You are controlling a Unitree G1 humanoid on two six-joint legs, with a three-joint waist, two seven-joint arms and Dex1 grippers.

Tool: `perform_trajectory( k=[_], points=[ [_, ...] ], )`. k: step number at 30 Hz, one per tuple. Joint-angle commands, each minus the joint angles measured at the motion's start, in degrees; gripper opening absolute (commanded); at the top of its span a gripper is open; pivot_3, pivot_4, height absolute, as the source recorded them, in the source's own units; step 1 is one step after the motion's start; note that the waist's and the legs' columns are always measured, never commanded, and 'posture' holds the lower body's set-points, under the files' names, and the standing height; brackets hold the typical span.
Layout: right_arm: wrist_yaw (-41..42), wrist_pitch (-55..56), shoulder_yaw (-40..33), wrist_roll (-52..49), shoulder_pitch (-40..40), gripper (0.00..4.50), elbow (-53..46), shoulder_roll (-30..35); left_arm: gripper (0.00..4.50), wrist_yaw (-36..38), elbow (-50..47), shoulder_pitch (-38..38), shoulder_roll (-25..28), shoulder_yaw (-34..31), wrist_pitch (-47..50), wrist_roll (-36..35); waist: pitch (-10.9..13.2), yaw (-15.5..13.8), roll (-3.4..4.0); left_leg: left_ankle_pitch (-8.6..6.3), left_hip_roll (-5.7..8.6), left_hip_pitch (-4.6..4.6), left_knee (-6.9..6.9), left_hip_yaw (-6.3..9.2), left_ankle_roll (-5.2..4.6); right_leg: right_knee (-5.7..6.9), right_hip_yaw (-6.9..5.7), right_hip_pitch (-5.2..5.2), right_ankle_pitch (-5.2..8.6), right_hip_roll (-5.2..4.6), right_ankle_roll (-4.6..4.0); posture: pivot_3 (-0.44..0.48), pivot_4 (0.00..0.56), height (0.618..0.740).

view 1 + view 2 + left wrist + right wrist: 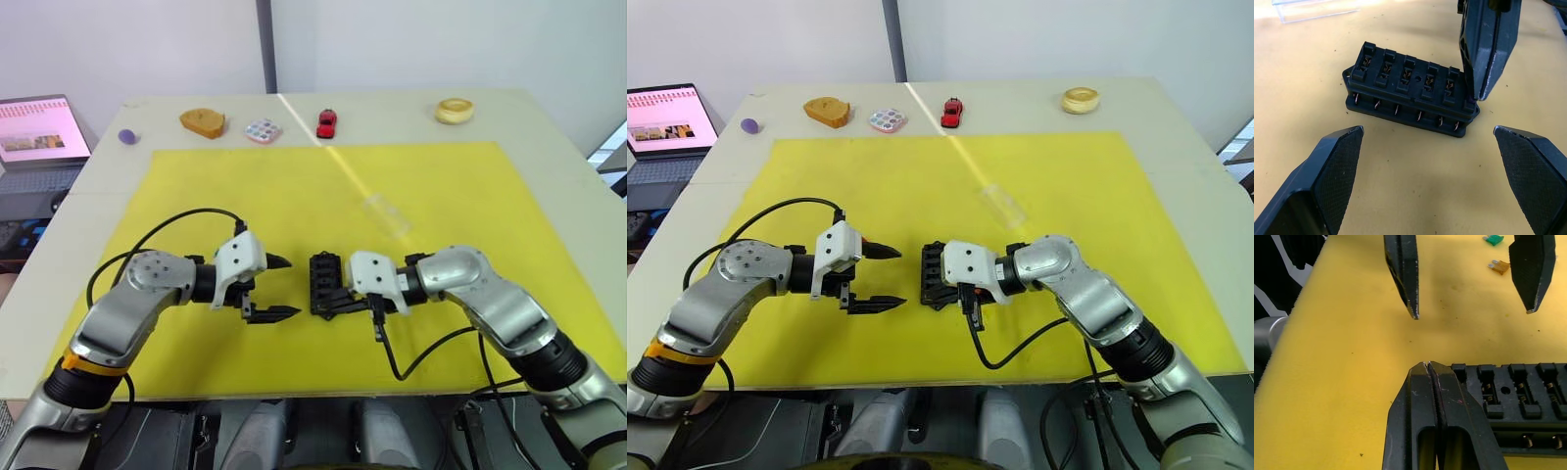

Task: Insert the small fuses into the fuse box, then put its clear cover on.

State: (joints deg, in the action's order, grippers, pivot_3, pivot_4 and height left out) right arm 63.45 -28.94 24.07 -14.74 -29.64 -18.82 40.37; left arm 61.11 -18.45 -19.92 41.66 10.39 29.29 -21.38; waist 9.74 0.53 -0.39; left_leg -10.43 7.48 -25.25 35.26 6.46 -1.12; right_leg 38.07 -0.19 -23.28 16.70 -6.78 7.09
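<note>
The tabletop (549, 127) has a yellow mat (294, 196) over most of it. The left claw (277, 287) sits wide open, hovering just left of the fuse box (322, 281) — nothing in it. The right claw (1431, 369) is pinched fully closed with its tips against the box's end. The clear cover (386, 215) lies on the mat further back — well apart. A green fuse (1493, 240) and an amber fuse (1499, 267) lie near the left claw.

One fuse box (324, 283), one clear cover (386, 214) beyond it, and several small fuses, including a green fuse (1493, 240) and an amber fuse (1499, 267).
</note>
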Motion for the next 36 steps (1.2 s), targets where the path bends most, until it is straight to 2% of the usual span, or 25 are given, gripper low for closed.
perform_trajectory(
  k=[1, 5, 10, 14, 18, 21, 24, 28, 32, 36],
  points=[
    [0.42, -1.76, -2.38, -0.66, -1.09, 0.04, 0.78, 0.30, 4.50, -0.11, -1.16, -0.11, 0.24, -0.56, -1.15, 0.35, 0.00, -0.02, 0.00, 0.00, 0.00, 0.00, 0.00, 0.00, 0.00, 0.00, 0.00, 0.00, 0.00, 0.00, 0.00, 0.000, 0.150, 0.740],
    [0.93, -6.09, -7.30, -6.13, -3.34, 0.04, -1.59, 0.03, 4.50, 0.00, -1.53, -0.15, 0.62, -1.49, -0.95, -0.16, 0.01, 0.03, 0.00, 0.00, 0.00, -0.01, 0.00, 0.00, 0.00, 0.00, 0.00, -0.01, 0.00, 0.00, 0.00, 0.000, 0.150, 0.740],
    [0.30, -14.13, -17.00, -15.12, -6.80, 0.04, -4.32, 1.74, 4.50, -1.11, -5.81, 2.15, 2.97, -8.58, 3.04, -5.33, 0.02, 0.10, 0.00, 0.00, -0.01, -0.05, -0.04, 0.01, 0.00, 0.00, 0.00, -0.09, 0.00, 0.00, 0.00, 0.000, 0.150, 0.740],
    [0.71, -14.09, -19.88, -14.31, -6.22, 0.04, -4.36, 7.04, 4.50, -3.00, -8.65, 4.87, 6.16, -15.61, 8.80, -9.48, 0.02, 0.00, 0.00, -0.01, 0.00, -0.05, -0.03, 0.01, -0.01, -0.03, 0.00, -0.07, 0.00, -0.02, -0.01, 0.000, 0.150, 0.740],
    [1.05, -9.91, -22.63, -10.45, -4.07, 0.04, -0.40, 13.73, 4.50, -3.23, -9.31, 10.27, 10.94, -25.66, 13.56, -13.05, 0.02, 0.07, 0.01, -0.01, -0.01, -0.05, -0.05, 0.00, -0.01, -0.04, 0.00, -0.08, 0.01, -0.02, -0.01, 0.000, 0.150, 0.740],
    [3.35, -3.85, -25.81, -6.64, 0.09, 0.91, 6.28, 20.41, 4.50, -1.05, -5.05, 17.50, 15.31, -36.93, 16.05, -13.29, 0.03, 0.09, 0.02, -0.01, -0.01, -0.06, -0.07, -0.03, -0.02, -0.05, 0.01, -0.09, 0.01, -0.02, -0.02, 0.000, 0.150, 0.740],
    [4.08, 2.33, -28.08, -3.62, 3.26, 2.31, 13.19, 24.22, 4.50, 2.77, 2.21, 24.06, 18.43, -44.55, 14.49, -11.81, 0.05, 0.10, 0.08, -0.02, -0.02, -0.04, -0.12, -0.07, -0.01, -0.07, 0.01, -0.11, 0.03, -0.03, -0.05, 0.000, 0.150, 0.740],
    [4.82, 8.07, -30.32, -1.31, 5.72, 4.41, 20.54, 26.41, 4.50, 6.98, 11.35, 29.59, 21.27, -48.13, 9.31, -8.37, 0.07, 0.12, 0.12, -0.04, -0.05, -0.03, -0.13, -0.11, 0.01, -0.09, 0.02, -0.11, 0.13, -0.05, -0.23, 0.000, 0.150, 0.740],
    [4.83, 10.26, -30.89, -0.53, 6.74, 4.47, 23.87, 26.36, 4.50, 8.19, 16.64, 28.54, 22.48, -47.10, 5.61, -7.01, 0.08, 0.05, 0.14, -0.11, -0.05, -0.04, -0.15, -0.11, 0.11, -0.13, 0.02, -0.19, 0.14, -0.06, -0.25, 0.000, 0.150, 0.740],
    [4.49, 10.29, -30.45, -0.66, 5.91, 4.47, 23.12, 25.41, 4.50, 8.29, 16.78, 25.86, 22.03, -44.71, 4.86, -7.69, 0.11, 0.13, 0.19, -0.13, -0.05, -0.04, -0.17, -0.11, 0.14, -0.13, 0.03, -0.20, 0.14, -0.06, -0.24, 0.000, 0.150, 0.740]
  ],
)
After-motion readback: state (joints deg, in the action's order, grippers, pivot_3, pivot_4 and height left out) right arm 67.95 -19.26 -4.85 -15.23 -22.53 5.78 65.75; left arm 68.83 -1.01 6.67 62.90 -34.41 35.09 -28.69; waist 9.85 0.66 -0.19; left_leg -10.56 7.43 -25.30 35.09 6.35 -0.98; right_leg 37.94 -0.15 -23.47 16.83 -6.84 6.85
